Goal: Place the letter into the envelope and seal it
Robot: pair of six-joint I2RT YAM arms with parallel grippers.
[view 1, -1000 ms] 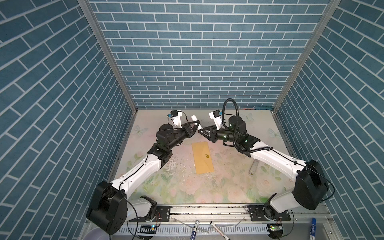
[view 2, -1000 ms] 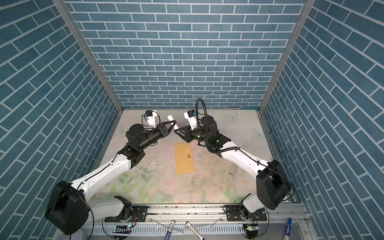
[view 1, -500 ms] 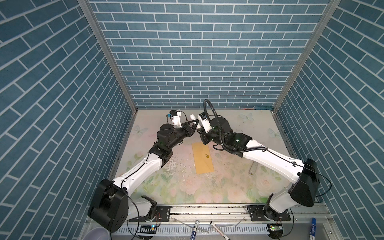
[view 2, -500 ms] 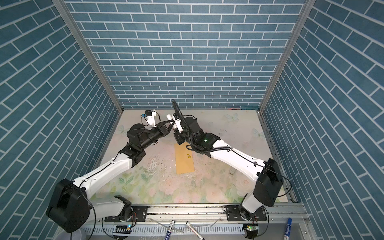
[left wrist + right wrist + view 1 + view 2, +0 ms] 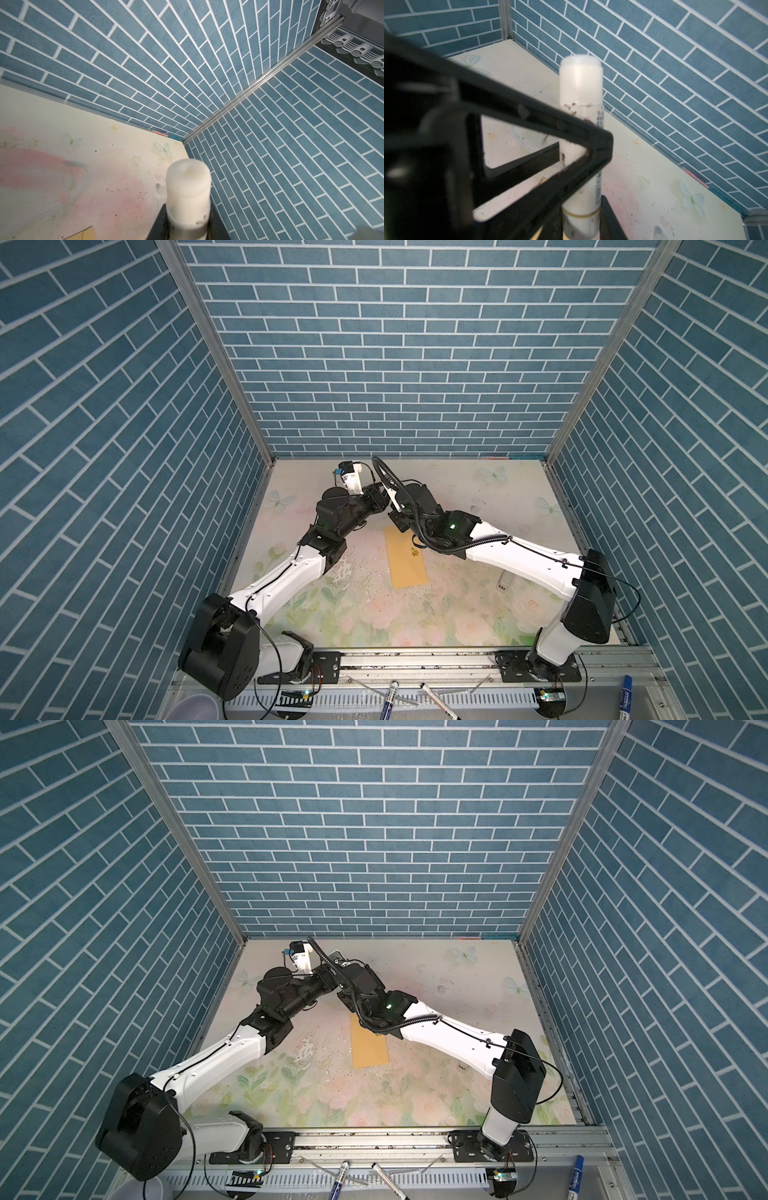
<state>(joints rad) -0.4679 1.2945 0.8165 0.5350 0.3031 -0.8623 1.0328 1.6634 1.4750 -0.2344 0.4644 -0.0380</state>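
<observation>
The golden-tan envelope (image 5: 405, 558) (image 5: 369, 1048) lies flat at the table's middle, emblem up, its far end under the right arm. The letter is out of view. Both grippers meet just beyond that far end, each shut on one white glue stick (image 5: 580, 83) (image 5: 188, 187). In the right wrist view the stick rises from my right gripper (image 5: 580, 218), and a black finger (image 5: 529, 128) of the left gripper crosses it midway. In the left wrist view the stick's rounded end pokes out of my left gripper (image 5: 188, 218). From above, the left gripper (image 5: 383, 506) and right gripper (image 5: 395, 515) touch tips.
A small pale object (image 5: 503, 580) lies on the floral table right of the envelope, beside the right forearm. Markers (image 5: 388, 699) and a blue pen (image 5: 625, 693) rest on the front rail. Blue brick walls enclose three sides; the back wall stands close behind the grippers.
The right arm has swung left and its gripper has turned about the stick, which both grippers already held. The left arm has barely moved.
</observation>
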